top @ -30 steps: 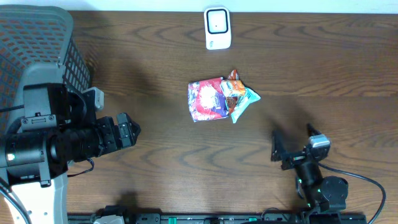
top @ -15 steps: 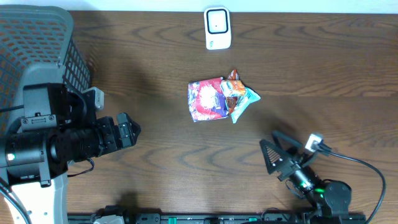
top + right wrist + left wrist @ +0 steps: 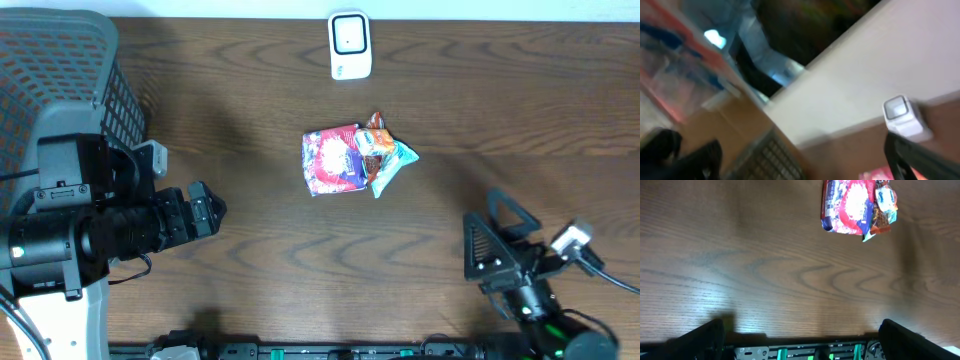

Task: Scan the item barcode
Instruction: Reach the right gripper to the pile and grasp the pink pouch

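One crinkly red-and-pink foil snack packet (image 3: 333, 160) sits around the middle of the dark wooden surface (image 3: 250, 110), with a smaller orange-and-teal wrapper (image 3: 385, 155) bunched against its right edge. Can't make out a barcode, the print's too small. The white boxy barcode scanner (image 3: 350, 45) stands well behind it. Only the tips of the left fingers (image 3: 697, 337) show in their wrist view, spread wide, holding nothing. Same for the right fingers (image 3: 920, 162), apart and empty; that view is badly smeared, with the packet cut off at the bottom.
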Robot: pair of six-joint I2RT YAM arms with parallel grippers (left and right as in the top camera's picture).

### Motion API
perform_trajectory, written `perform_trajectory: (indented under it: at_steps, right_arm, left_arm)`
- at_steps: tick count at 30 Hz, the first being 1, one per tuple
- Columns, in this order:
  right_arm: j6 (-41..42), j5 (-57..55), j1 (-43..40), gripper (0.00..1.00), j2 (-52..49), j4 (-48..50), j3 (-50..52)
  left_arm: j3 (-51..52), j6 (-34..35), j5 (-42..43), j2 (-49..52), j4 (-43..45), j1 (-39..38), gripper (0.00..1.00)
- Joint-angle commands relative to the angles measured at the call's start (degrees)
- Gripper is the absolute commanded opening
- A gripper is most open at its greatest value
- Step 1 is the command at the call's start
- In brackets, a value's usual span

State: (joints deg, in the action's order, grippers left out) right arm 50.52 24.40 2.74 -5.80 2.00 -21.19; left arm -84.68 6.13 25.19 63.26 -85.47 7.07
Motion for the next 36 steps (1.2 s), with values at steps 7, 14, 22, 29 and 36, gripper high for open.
perform_trajectory:
  at_steps: [7, 14, 22, 29, 36]
  right_arm:
    - [-30.93, -3.61, -0.07, 0.99, -24.83, -41.86, -34.82]
    - [-39.01, -1.29, -0.07, 0.99, -48.06, -61.94, -50.23]
    - [-33.90, 7.54, -0.07, 0.99, -62.82, -61.05, -51.10]
    - [-33.16, 7.98, 0.26, 0.99, -72.19, -56.96, -51.10]
    - [-33.18, 10.25, 0.70, 0.99, -76.24, -55.45, -51.08]
  left_arm:
    - [0.20, -0.31, 0.28, 0.07, -0.20, 0.20, 0.98]
    - [0.20, -0.31, 0.28, 0.07, -0.20, 0.20, 0.98]
    - [0.20, -0.31, 0.28, 0.07, -0.20, 0.20, 0.98]
    - [0.20, -0.31, 0.28, 0.07, -0.20, 0.20, 0.98]
    - [0.20, -0.31, 0.28, 0.07, -0.20, 0.20, 0.98]
